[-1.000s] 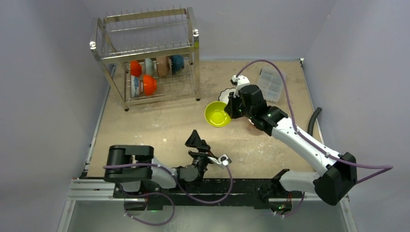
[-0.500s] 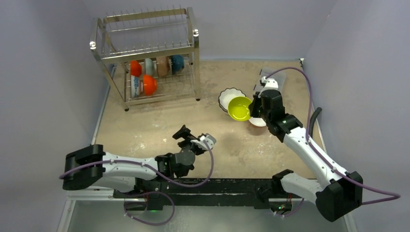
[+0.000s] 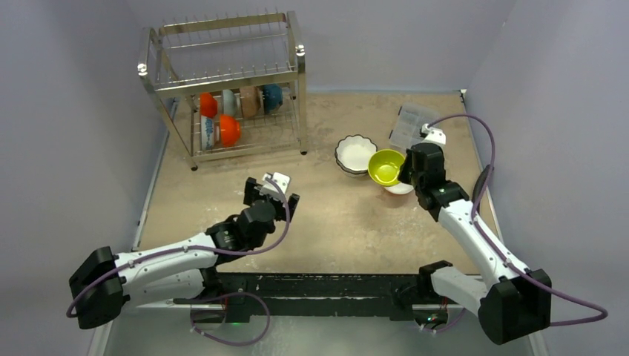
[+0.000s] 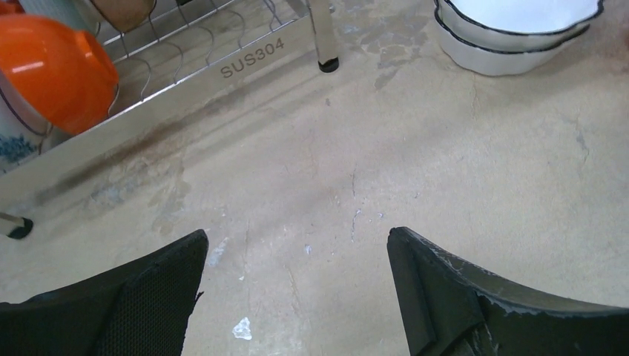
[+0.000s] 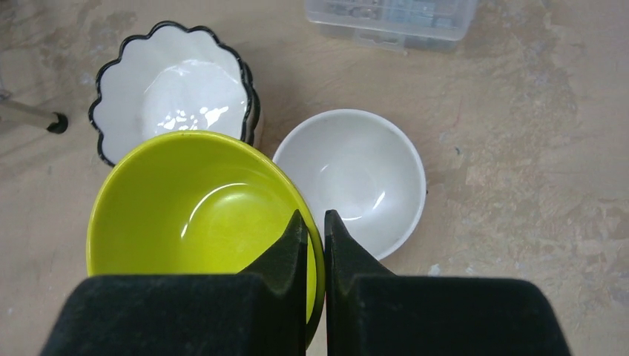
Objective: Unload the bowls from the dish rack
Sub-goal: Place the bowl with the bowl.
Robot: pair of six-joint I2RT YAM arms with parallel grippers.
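Observation:
The dish rack (image 3: 222,81) stands at the far left; its lower tier holds two orange bowls (image 3: 228,130), a tan one (image 3: 252,101), a teal one (image 3: 272,96) and a blue-patterned one (image 3: 208,135). My right gripper (image 5: 315,219) is shut on the rim of a yellow-green bowl (image 5: 193,215), held just above a plain white bowl (image 5: 356,174). Two stacked scalloped white bowls (image 3: 354,154) sit to its left. My left gripper (image 4: 297,245) hangs open over bare table, short of the rack's front bar (image 4: 222,74) and an orange bowl (image 4: 56,70).
A clear plastic compartment box (image 3: 412,119) lies at the far right, behind the bowls on the table. The rack's upper tier holds nothing. A black hose (image 3: 482,182) runs along the table's right edge.
My right arm carried the yellow-green bowl rightward, from mid-table to above the white bowl. My left arm stretched forward from the near edge towards the rack, its jaws a little wider.

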